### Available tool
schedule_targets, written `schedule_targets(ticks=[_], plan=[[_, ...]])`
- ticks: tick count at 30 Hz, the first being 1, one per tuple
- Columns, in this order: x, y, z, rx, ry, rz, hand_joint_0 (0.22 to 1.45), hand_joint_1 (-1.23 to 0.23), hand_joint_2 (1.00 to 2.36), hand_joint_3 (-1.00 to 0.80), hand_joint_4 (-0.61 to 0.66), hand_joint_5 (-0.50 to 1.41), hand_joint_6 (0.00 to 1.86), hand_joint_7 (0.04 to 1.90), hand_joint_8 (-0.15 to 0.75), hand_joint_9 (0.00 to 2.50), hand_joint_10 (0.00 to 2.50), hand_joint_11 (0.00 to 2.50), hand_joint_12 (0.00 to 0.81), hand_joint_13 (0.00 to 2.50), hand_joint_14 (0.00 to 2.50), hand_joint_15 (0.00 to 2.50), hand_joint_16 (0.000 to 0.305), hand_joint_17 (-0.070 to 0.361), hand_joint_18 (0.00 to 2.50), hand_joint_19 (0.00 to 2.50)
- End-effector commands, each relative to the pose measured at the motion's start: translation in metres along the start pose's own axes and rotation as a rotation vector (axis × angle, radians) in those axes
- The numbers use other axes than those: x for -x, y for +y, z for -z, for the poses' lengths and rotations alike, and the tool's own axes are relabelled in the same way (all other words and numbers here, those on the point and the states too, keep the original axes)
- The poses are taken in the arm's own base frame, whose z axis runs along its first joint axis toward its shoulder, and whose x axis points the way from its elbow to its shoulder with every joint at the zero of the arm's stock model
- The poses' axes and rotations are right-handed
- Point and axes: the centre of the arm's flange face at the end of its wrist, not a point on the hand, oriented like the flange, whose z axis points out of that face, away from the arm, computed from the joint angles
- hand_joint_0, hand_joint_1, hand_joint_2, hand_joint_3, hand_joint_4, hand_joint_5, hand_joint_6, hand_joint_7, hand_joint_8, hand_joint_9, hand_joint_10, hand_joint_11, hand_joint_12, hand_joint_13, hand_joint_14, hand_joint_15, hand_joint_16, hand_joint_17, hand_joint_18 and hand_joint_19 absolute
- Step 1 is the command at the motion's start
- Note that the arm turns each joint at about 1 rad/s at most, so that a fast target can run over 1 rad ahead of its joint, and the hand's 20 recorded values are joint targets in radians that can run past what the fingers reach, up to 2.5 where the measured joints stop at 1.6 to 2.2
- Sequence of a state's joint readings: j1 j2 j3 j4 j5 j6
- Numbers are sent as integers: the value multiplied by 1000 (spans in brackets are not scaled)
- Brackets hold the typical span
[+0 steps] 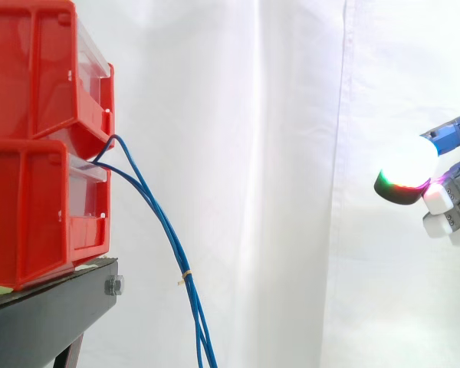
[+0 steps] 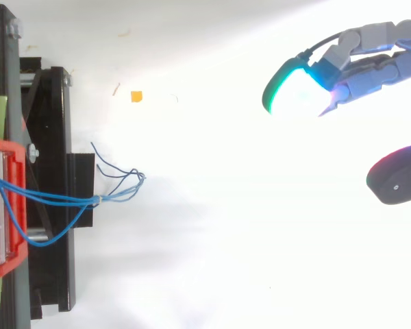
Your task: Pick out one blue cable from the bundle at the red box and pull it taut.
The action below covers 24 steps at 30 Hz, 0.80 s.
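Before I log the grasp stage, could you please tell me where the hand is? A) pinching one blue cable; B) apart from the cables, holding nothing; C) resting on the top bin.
B: the hand is open at the right, with bare curtain between it and the cables hanging from the bins.

No legible text, label, brand, number or sign. Checked in the side view: red bins (image 1: 31, 176) at 9 o'clock, black stand (image 1: 54, 314) at 8 o'clock, hand (image 1: 408, 161) at 3 o'clock.
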State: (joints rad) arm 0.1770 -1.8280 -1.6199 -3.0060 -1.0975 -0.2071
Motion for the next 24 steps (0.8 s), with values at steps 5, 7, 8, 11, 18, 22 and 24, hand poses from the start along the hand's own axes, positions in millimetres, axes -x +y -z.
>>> schedule_targets(ticks=[5,7,8,11,18,22,24], plan=[[0,2,-3,21,-14,68,595,-666,1006,-422,152,-176,502,771,253,734,5,171,257,568,5,102,28,62,418,214],[-2,6,-5,52,-25,79,597,-664,1006,-419,151,-176,502,773,254,735,5,178,257,569,4,103,28,62,418,211],[-5,13,-9,96,-60,107,597,-663,1007,-419,153,-176,502,772,254,737,5,179,256,569,3,104,28,62,418,215],[-6,14,-11,103,-74,130,598,-661,1007,-420,151,-177,502,769,256,745,6,181,256,572,3,104,28,63,420,214],[-24,-17,-26,59,-58,138,599,-658,1007,-419,156,-176,502,772,257,746,6,193,260,586,4,112,28,64,432,233],[-27,-17,-30,68,-59,126,600,-655,1007,-419,156,-174,502,773,259,756,6,189,265,603,4,120,29,65,448,240],[-29,-14,-31,91,-70,140,601,-653,1007,-418,157,-173,502,772,256,757,6,189,265,605,4,125,29,66,469,249]])
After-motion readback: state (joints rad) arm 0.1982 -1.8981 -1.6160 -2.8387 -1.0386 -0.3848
